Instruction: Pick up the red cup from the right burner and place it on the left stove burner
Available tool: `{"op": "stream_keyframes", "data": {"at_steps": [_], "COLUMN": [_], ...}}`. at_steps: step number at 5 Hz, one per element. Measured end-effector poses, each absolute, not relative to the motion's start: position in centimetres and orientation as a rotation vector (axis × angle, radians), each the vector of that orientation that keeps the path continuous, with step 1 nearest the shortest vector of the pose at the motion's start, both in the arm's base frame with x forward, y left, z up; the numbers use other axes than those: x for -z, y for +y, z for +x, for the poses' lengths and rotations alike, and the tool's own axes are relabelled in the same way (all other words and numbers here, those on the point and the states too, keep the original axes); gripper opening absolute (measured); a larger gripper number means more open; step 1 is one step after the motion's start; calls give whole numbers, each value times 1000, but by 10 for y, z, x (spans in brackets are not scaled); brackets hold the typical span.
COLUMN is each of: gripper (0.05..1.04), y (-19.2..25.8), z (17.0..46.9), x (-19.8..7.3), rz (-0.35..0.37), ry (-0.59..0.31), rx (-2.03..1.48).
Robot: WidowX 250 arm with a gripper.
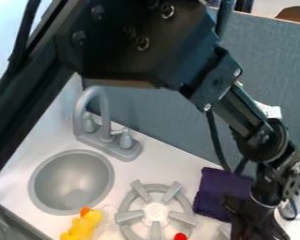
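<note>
At the lower right, the black gripper (259, 222) hangs down over the right edge of a dark purple cloth (213, 193) and hides part of it. Whether it touches the cloth I cannot tell. The cloth lies on the white counter, just right of a grey stove burner (155, 213). A small red thing (180, 236) is by the burner's lower right, at the bottom edge. A yellow toy duck (84, 227) with an orange bill is at the lower left, below the sink and left of the burner.
A round grey sink (72, 182) is set into the counter at the left, with a grey faucet (106, 129) behind it. A grey-blue panel (168, 117) stands along the counter's back. The black arm crosses the view from the upper left to the right side.
</note>
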State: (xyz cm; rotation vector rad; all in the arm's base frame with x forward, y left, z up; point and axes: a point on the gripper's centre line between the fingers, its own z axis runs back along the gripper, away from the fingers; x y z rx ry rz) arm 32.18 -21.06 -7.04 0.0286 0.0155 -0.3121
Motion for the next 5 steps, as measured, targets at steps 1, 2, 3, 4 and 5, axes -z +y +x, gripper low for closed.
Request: {"op": "stream_keyframes", "data": {"at_steps": [1,2,3,4,5], "gripper": [115,99,99,99,99], "y": [-216,-214,-210,-179,-149], "z": [311,299,280,270,275], "x": [58,40,-5,-25,-28], "rz": [-30,-78,-175,-121,-42], "ry": [0,-25,-107,-144,-157], "rx": [349,366,431,377,317]}}
